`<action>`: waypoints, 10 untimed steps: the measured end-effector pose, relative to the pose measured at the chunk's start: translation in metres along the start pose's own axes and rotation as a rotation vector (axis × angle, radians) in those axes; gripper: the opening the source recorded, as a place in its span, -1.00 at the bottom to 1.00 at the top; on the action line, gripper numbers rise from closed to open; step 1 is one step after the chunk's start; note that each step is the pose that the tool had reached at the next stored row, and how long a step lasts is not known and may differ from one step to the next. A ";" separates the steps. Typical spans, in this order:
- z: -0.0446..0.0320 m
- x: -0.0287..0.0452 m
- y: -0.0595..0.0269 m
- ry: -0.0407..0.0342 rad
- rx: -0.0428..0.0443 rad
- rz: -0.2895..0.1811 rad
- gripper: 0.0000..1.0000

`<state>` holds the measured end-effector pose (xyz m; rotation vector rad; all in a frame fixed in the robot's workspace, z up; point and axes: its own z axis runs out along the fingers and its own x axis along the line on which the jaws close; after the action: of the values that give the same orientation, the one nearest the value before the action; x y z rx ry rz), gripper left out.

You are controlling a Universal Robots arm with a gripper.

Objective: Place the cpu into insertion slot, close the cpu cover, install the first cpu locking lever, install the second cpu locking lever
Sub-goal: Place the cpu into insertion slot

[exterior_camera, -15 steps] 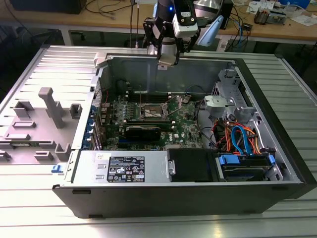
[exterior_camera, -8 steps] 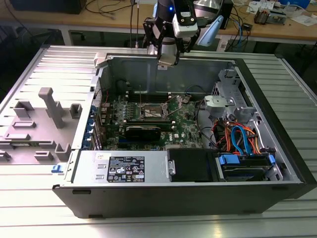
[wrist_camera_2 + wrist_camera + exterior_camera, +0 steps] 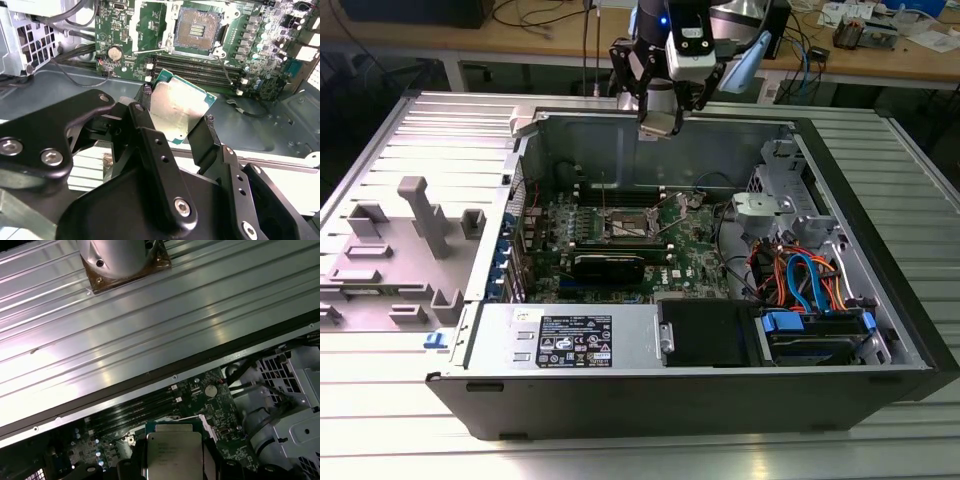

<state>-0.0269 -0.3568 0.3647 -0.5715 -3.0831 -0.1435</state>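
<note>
Cpu (image 3: 177,112) clamped by edges between fingers of gripper (image 3: 660,122). In exterior view, gripper positioned at upper centre; insertion slot (image 3: 628,222) located lower, near frame centre.

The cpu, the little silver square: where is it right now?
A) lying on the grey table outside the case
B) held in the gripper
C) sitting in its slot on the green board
B: the cpu is pinched in the gripper, held up in the air, and the insertion slot is empty.
</note>
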 end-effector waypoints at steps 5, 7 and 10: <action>0.0022 -0.0001 -0.0002 -0.0070 -0.0013 0.080 0.08; 0.0031 -0.0001 -0.0003 -0.0101 -0.0019 0.116 0.08; 0.0038 -0.0001 -0.0004 -0.0126 -0.0021 0.155 0.08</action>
<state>-0.0268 -0.3568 0.3609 -0.8106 -3.0350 -0.1427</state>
